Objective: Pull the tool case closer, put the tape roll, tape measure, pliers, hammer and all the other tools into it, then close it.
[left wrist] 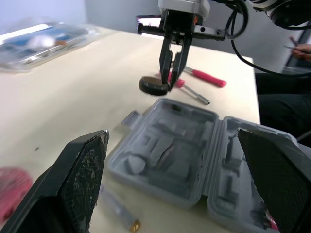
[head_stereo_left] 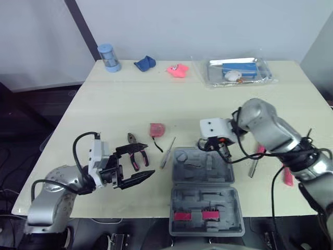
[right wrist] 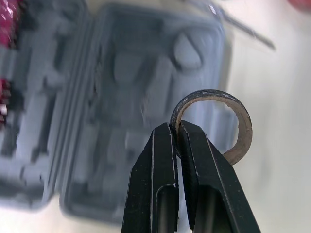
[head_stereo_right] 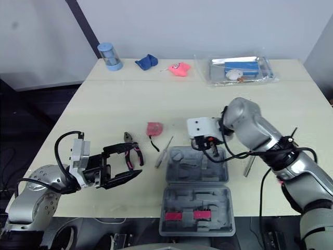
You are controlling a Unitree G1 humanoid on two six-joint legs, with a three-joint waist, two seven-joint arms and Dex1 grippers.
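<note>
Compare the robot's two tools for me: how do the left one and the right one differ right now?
The left tool is wide open with nothing in it; the right tool is shut on the tape roll. The left tool points sideways, low over the table beside the pliers; the right tool points down over the open tool case. Both have two black fingers.

case (head_stereo_left: 204,176) was grey, tape roll (right wrist: 243,127) black with tan inside, pliers (head_stereo_left: 133,141) pink-handled, table (head_stereo_left: 130,99) beige.
</note>
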